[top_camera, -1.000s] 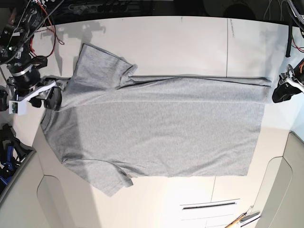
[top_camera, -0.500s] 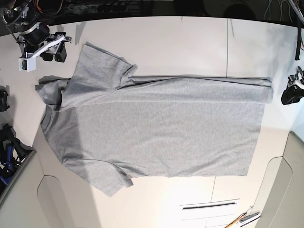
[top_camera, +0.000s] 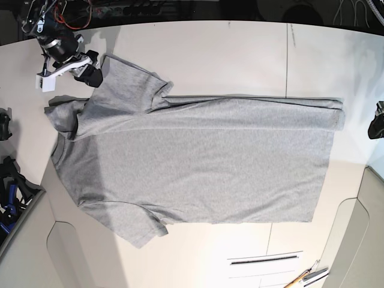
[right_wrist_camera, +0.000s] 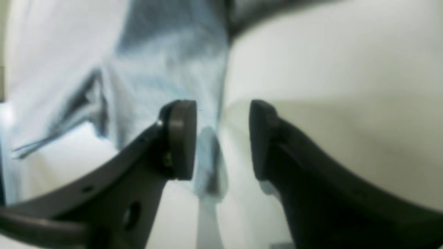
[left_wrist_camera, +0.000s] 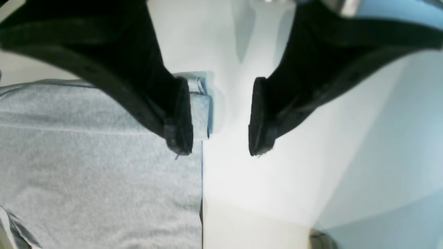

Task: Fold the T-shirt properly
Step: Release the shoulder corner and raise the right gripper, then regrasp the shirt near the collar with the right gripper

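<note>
White table [top_camera: 240,48] is taking up most of the base view, with a thin seam [top_camera: 287,57] running down it on the right. Some tools [top_camera: 307,277], one maybe orange-handled, are lying at the bottom edge beside a slot [top_camera: 264,259], and red wires [top_camera: 78,15] are dangling top left against the dark background.

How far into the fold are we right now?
Done: one long side of the T-shirt is folded in along the table's far side. In hand: nothing; both claws are open, the right claw by the far sleeve, the left claw off the hem. Left: that sleeve, the near side, the crosswise fold.
</note>
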Available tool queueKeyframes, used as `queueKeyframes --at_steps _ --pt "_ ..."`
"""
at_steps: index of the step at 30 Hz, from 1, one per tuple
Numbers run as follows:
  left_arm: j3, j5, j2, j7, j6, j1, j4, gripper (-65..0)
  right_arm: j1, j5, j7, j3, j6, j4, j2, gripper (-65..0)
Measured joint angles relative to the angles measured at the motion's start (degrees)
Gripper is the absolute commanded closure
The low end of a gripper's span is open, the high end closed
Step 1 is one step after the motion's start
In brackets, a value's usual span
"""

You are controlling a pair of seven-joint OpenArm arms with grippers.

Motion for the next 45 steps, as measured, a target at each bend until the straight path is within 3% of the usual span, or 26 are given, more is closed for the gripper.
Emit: queueKeyframes --at_steps 5,16,18,21,22,34,45 --pt "0.00 -0.02 -0.90 -0.09 0.00 0.00 0.00 -30.2 -0.46 4.13 -2.14 -1.51 2.64 -0.79 -0.02 -26.1" --pt "-0.11 0.00 -0.87 -0.02 0.00 0.00 0.00 -30.2 -0.44 4.33 -3.48 -6.97 2.80 -0.79 -0.04 -25.6" --pt "-0.11 0.00 -0.87 -0.02 0.00 0.00 0.00 -30.2 -0.42 4.26 -3.56 -7.15 2.75 -0.79 -0.04 -18.5" --pt "-0.11 0.00 -0.87 -0.02 0.00 0.00 0.00 -30.2 -0.44 3.61 -4.63 -7.17 2.91 -0.81 -0.04 -1.0" --pt "-0.11 0.00 -0.87 -0.02 0.00 0.00 0.00 -30.2 -0.44 4.07 -4.72 -7.17 3.43 -0.81 -0.04 0.0" --pt "-0.11 -0.02 -0.87 -0.02 0.00 0.00 0.00 -30.2 4.37 11.80 -7.96 -7.30 8.59 -1.51 -0.07 0.0" --pt "-0.11 0.02 -0.87 -0.02 0.00 0.02 0.00 -30.2 17.57 9.25 -7.89 -7.72 9.55 -1.44 -0.07 0.0"
